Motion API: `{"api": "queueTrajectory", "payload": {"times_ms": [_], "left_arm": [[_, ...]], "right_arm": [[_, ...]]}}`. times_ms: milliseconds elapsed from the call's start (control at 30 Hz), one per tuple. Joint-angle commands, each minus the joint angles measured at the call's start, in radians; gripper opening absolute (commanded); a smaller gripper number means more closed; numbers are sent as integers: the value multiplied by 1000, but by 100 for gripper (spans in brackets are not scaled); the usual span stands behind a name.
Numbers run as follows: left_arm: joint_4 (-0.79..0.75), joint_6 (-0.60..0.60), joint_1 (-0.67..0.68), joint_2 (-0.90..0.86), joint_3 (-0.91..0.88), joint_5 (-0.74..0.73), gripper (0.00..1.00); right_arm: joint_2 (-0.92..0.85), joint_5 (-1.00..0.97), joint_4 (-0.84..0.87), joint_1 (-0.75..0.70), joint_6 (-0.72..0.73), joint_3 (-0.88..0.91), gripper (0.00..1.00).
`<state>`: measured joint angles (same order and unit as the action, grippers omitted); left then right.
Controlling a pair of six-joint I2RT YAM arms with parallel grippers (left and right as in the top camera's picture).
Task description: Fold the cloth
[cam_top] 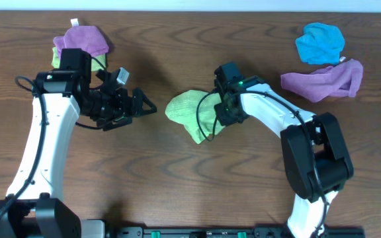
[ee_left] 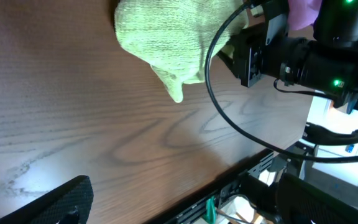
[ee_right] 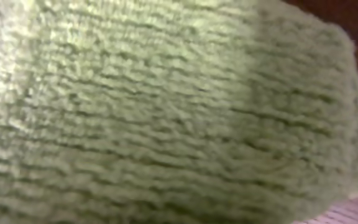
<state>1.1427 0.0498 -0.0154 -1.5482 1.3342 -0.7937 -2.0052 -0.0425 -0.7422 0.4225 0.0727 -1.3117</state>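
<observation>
The cloth (cam_top: 185, 111) is a lime-green terry towel, bunched in a heap at the table's middle. It also shows at the top of the left wrist view (ee_left: 163, 43), one corner drooping to the wood. My right gripper (cam_top: 219, 118) is sunk into its right edge. The cloth (ee_right: 166, 112) fills the whole right wrist view and hides the fingers; it looks gathered up against the jaws. My left gripper (cam_top: 141, 105) is open and empty, a hand's width left of the cloth. Both of its black fingers (ee_left: 61, 202) show in the left wrist view.
A purple cloth (cam_top: 83, 39) with a white tag lies on another green cloth (cam_top: 57, 58) at the back left, behind my left arm. A bright blue cloth (cam_top: 319, 42) and a second purple cloth (cam_top: 326, 80) lie at the back right. The table's front edge (ee_left: 241, 174) is close.
</observation>
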Motion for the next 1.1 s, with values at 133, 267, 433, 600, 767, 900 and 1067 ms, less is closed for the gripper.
{"api": "queueTrajectory", "payload": {"times_ms": [133,267,433,600,767,900,1067], "left_arm": [[-23,-28,5,10,21,-19,95],[-33,-28,5,10,21,-9,95],[-45,-28,5,10,21,-8,95],[-50,-28,5,10,21,-8,95],[-56,-28,5,10,21,-8,95],[-64,-28,5,10,21,-7,95],[-79,-28,5,10,21,-7,95]], "right_arm": [[20,-20,-43,11,29,1,1],[87,-21,-66,15,47,1,4],[200,-21,-85,29,47,1,10],[285,-22,-87,35,46,1,9],[333,-19,-102,37,47,1,5],[344,-14,-115,37,58,1,8],[344,-40,-95,37,61,1,8]]}}
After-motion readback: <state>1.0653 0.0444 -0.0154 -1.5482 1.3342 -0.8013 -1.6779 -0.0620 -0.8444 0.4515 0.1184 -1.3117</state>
